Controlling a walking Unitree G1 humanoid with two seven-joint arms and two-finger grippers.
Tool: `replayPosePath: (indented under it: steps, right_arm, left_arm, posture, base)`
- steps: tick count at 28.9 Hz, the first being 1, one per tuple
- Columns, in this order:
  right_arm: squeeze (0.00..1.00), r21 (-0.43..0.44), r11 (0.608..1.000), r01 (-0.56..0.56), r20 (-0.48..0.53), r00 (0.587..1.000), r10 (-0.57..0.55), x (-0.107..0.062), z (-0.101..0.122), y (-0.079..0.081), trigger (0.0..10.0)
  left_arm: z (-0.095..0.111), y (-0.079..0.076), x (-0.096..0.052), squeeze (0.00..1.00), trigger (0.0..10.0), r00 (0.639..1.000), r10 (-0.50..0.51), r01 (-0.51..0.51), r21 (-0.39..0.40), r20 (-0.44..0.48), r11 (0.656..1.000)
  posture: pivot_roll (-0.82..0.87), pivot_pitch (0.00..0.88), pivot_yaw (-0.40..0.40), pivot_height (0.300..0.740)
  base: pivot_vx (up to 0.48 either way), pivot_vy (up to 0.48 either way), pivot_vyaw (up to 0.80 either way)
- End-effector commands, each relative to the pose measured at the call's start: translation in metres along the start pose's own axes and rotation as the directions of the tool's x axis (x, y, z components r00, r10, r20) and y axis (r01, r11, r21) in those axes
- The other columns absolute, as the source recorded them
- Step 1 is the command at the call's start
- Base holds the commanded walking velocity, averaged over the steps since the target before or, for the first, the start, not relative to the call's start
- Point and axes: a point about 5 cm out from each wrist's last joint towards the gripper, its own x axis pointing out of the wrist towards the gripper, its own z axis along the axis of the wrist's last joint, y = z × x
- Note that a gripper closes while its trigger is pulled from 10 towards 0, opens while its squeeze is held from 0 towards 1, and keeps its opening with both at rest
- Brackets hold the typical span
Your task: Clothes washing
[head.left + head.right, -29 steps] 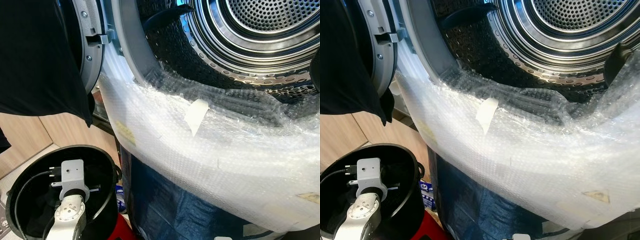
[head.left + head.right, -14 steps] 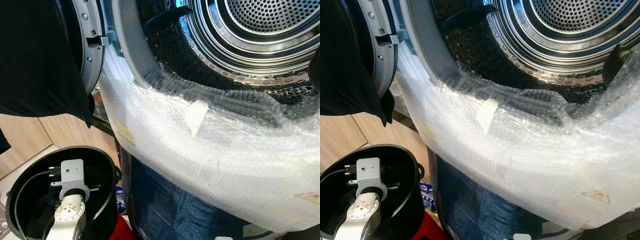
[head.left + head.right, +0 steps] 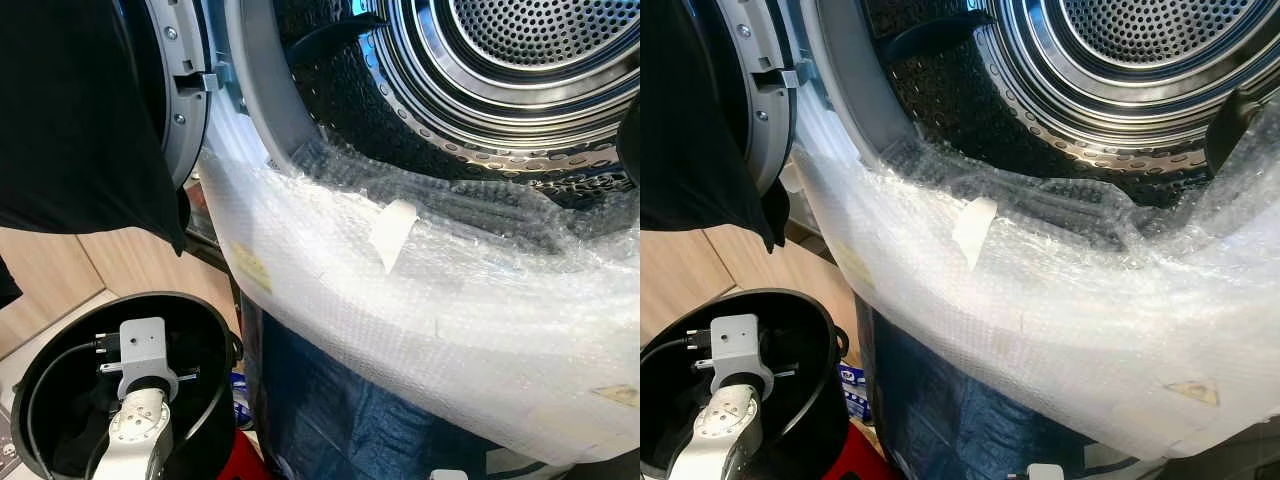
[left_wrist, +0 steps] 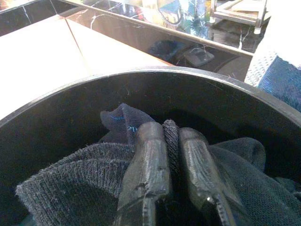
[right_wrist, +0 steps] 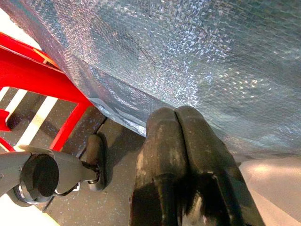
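Left gripper is down inside the black bucket, its two black fingers pinched tight on a fold of dark knitted clothing that lies heaped in the bucket's bottom; a strip of the fabric stands up between the fingers. From the head views, the silver left arm reaches into the bucket, which stands on the floor at the robot's lower left, just beside the washing machine. Right gripper hangs low beside the bubble-wrapped front of the machine, fingers pressed together with nothing between them, above a dark floor with a red frame nearby. The washing machine drum, perforated steel, stands open ahead and above, with no clothing visible inside it. Thick bubble wrap covers the lower rim of the opening and the front panel, with a tab of pale tape stuck on it. A black garment hangs at upper left over the open door.
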Motion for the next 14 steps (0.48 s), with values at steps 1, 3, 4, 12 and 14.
replayPosePath:
  steps: [1, 3, 4, 12, 14]
  right_arm:
    - [0.0, 0.011, 1.0, 0.007, -0.002, 1.0, -0.007, -0.0015, -0.0026, -0.0028, 10.0]
    - [0.0, 0.012, 1.0, 0.009, -0.006, 1.0, -0.009, -0.002, -0.004, -0.0035, 10.0]
    - [0.0, 0.012, 1.0, 0.01, -0.008, 1.0, -0.009, -0.0022, -0.0046, -0.0036, 10.0]
    - [0.0, 0.009, 1.0, 0.006, -0.009, 1.0, -0.006, -0.0023, -0.0051, -0.0028, 10.0]
    - [0.0, 0.007, 1.0, 0.004, -0.009, 1.0, -0.004, -0.0023, -0.0052, -0.0028, 10.0]
  left_arm:
    - [0.0028, -0.0013, 0.0005, 0.0, 10.0, 1.0, 0.004, -0.004, -0.007, 0.02, 1.0]
    - [0.0024, -0.0017, 0.0003, 0.0, 10.0, 1.0, 0.002, -0.002, -0.008, 0.019, 1.0]
    - [0.0021, -0.0021, 0.0002, 0.0, 10.0, 1.0, 0.001, -0.001, -0.007, 0.018, 1.0]
    - [0.0028, -0.0036, 0.0009, 0.0, 10.0, 1.0, -0.005, 0.005, -0.005, 0.022, 1.0]
    - [0.0024, -0.0038, 0.001, 0.0, 10.0, 1.0, -0.006, 0.006, -0.005, 0.022, 1.0]
  posture:
    - [0.12, 0.044, -0.009, 0.74]
    - [0.12, 0.044, -0.009, 0.74]
    - [0.12, 0.041, -0.008, 0.74]
    - [0.12, 0.038, -0.007, 0.74]
    - [0.11, 0.03, -0.006, 0.74]
  base:
    - [0.0, 0.0, 0.0]
    - [0.0, 0.0, 0.0]
    - [0.0, 0.0, 0.0]
    - [0.0, 0.0, 0.0]
    - [0.0, 0.0, 0.0]
